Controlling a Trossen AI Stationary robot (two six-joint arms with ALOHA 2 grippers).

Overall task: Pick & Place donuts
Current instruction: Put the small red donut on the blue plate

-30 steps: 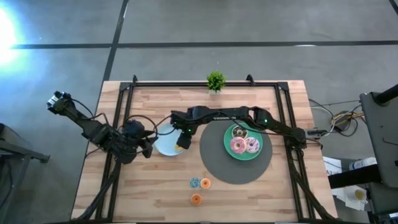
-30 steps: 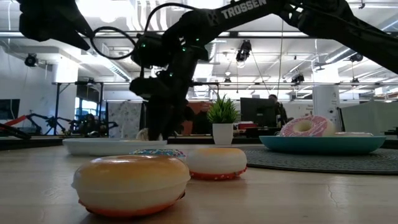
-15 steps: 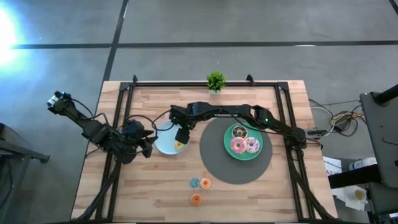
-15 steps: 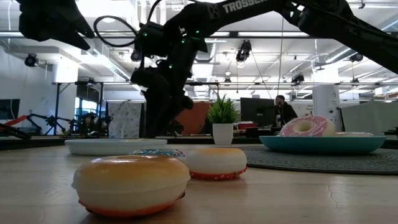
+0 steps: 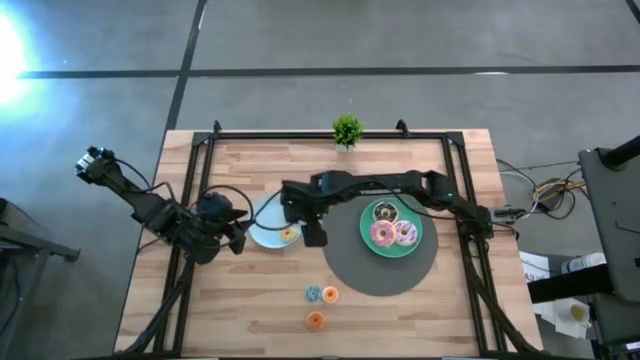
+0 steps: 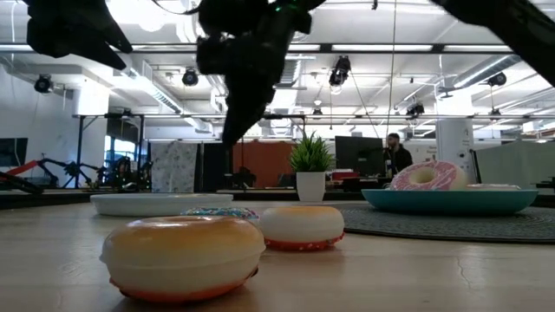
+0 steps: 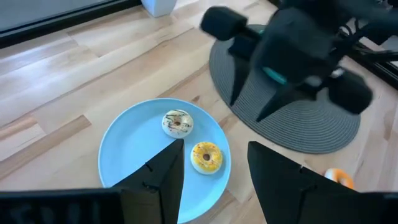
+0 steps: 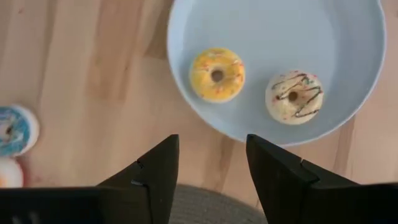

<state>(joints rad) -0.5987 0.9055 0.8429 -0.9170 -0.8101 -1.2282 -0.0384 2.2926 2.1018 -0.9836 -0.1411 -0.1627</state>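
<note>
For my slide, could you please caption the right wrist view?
Open right gripper above the light-blue plate holding a yellow mini donut and a pale drizzled donut.

Right claw (image 5: 313, 236) lifted, yellow donut (image 5: 288, 235) left on plate (image 5: 262, 232).

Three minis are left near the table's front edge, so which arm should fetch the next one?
Right. Its open, empty pincer hangs over the table just past the light-blue plate, nearer the minis. The left pincer waits at that plate's far side.

Yellow donut (image 8: 217, 75), pale chocolate-drizzled donut (image 8: 293, 96), light-blue plate (image 8: 261, 37), grey mat (image 5: 350, 270)
</note>
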